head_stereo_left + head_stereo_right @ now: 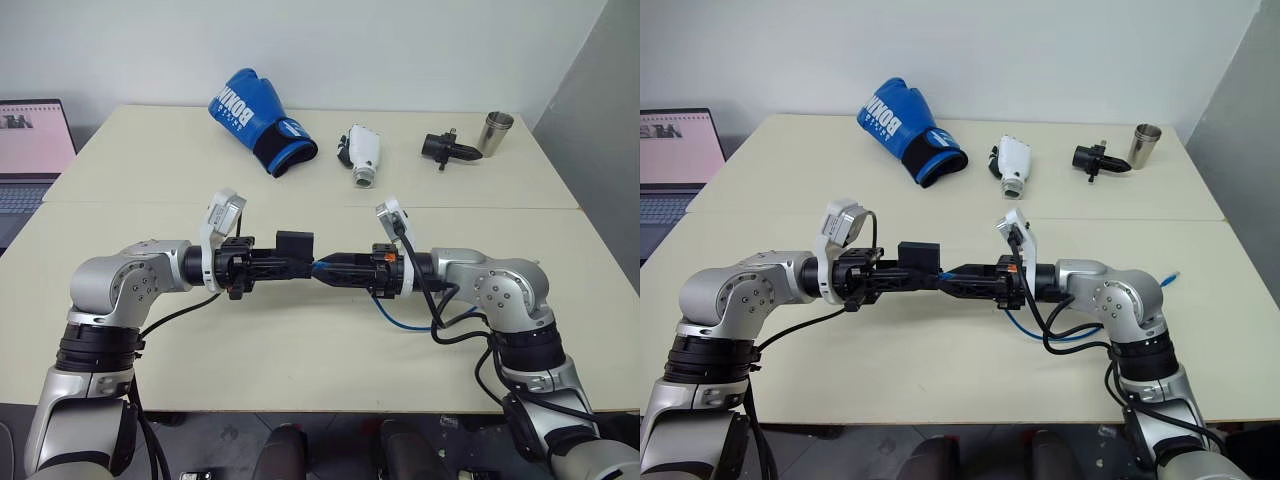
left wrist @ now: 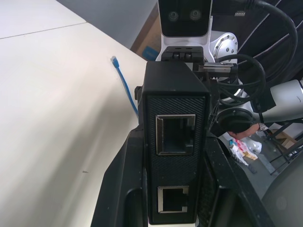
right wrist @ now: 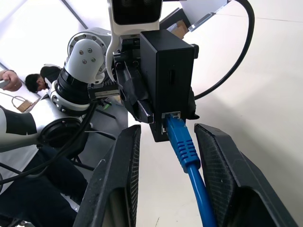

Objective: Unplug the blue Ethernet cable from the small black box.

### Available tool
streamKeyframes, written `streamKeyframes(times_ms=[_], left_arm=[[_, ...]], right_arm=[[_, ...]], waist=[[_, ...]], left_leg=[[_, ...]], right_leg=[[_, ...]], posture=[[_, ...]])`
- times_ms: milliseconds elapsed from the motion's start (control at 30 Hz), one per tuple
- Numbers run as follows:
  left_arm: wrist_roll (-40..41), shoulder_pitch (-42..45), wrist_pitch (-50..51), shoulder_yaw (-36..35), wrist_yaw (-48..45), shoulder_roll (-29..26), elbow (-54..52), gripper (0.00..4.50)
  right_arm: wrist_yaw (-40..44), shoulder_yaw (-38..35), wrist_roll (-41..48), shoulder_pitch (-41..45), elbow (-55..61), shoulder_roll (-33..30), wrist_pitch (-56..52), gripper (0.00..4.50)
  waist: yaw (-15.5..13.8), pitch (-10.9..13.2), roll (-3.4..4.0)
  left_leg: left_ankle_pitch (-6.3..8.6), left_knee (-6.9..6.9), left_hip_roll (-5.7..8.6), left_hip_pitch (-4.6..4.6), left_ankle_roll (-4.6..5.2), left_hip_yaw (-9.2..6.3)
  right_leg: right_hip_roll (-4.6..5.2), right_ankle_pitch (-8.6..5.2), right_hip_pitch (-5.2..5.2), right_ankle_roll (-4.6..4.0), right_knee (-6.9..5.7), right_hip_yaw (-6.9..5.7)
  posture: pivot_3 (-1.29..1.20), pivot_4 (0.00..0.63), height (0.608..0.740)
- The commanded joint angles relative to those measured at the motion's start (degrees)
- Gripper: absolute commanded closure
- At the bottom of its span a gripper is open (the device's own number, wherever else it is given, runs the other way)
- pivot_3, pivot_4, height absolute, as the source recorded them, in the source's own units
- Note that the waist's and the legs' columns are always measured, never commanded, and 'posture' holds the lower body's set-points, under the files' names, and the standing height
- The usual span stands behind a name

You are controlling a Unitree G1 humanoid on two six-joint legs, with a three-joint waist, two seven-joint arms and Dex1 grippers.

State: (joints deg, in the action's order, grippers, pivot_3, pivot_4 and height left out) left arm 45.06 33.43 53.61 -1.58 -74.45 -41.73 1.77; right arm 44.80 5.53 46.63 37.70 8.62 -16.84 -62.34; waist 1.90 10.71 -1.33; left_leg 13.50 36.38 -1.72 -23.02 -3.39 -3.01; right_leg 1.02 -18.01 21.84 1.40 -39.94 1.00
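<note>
My left gripper (image 1: 290, 265) is shut on the small black box (image 1: 295, 243), holding it level above the table. The left wrist view shows the box's (image 2: 176, 123) two ports on the side facing that camera, both without a plug. The blue Ethernet cable (image 3: 182, 142) is plugged into a port on the box's (image 3: 173, 75) opposite side. My right gripper (image 3: 168, 130) is open, with a finger on each side of the plug and a gap between each finger and the cable. The cable (image 1: 395, 318) loops down under my right arm, and its free end (image 1: 1170, 278) lies on the table at the right.
At the back of the table lie a blue boxing glove (image 1: 255, 120), a white gadget (image 1: 360, 152), a black cone-nosed gadget (image 1: 447, 148) and a metal cup (image 1: 494, 132). A laptop (image 1: 30, 150) sits off the left edge. A person (image 3: 33, 82) shows in the right wrist view.
</note>
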Motion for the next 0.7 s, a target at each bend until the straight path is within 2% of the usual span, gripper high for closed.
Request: streamKeyframes(times_ms=[33, 200, 300, 500, 700], left_arm=[[0.9, 1.3, 0.0, -1.0, -0.3, -0.3, -1.4, 3.69], [0.9, 1.4, -0.1, -0.9, -0.4, -0.2, -1.3, 3.69], [1.0, 1.3, -0.1, -0.8, -0.5, -0.2, -1.6, 3.69], [1.1, 1.2, 0.1, -0.7, -0.7, -0.2, -1.7, 3.69], [1.1, 0.9, 0.2, -0.4, -1.0, -0.2, -2.0, 3.69]], right_arm=[[-0.2, -1.5, 1.5, 1.4, 0.8, 0.4, 0.1, 2.6], [-0.3, -1.7, 1.4, 1.4, 0.6, 0.4, 0.1, 2.6], [-0.5, -1.8, 1.5, 1.4, 0.5, 0.4, 0.0, 3.12], [-0.4, -1.9, 1.7, 1.4, 0.5, 0.4, 0.0, 4.43], [-0.1, -2.2, 2.2, 1.5, 0.6, 0.3, -0.6, 4.44]], waist=[[0.0, 0.0, 0.0], [0.0, 0.0, 0.0], [0.0, 0.0, 0.0], [0.0, 0.0, 0.0], [0.0, 0.0, 0.0]], left_leg=[[0.0, 0.0, 0.0, 0.0, 0.0, 0.0], [0.0, 0.0, 0.0, 0.0, 0.0, 0.0], [0.0, 0.0, 0.0, 0.0, 0.0, 0.0], [0.0, 0.0, 0.0, 0.0, 0.0, 0.0], [0.0, 0.0, 0.0, 0.0, 0.0, 0.01]], right_leg=[[0.0, 0.0, 0.0, 0.0, 0.0, 0.0], [0.0, 0.0, 0.0, 0.0, 0.0, 0.0], [0.0, 0.0, 0.0, 0.0, 0.0, 0.0], [0.0, 0.0, 0.0, 0.0, 0.0, -0.01], [0.0, 0.0, 0.01, 0.0, 0.0, 0.0]], posture=[[0.0, 0.15, 0.74], [0.0, 0.15, 0.74], [0.0, 0.15, 0.74], [0.0, 0.15, 0.74], [0.0, 0.15, 0.74]])
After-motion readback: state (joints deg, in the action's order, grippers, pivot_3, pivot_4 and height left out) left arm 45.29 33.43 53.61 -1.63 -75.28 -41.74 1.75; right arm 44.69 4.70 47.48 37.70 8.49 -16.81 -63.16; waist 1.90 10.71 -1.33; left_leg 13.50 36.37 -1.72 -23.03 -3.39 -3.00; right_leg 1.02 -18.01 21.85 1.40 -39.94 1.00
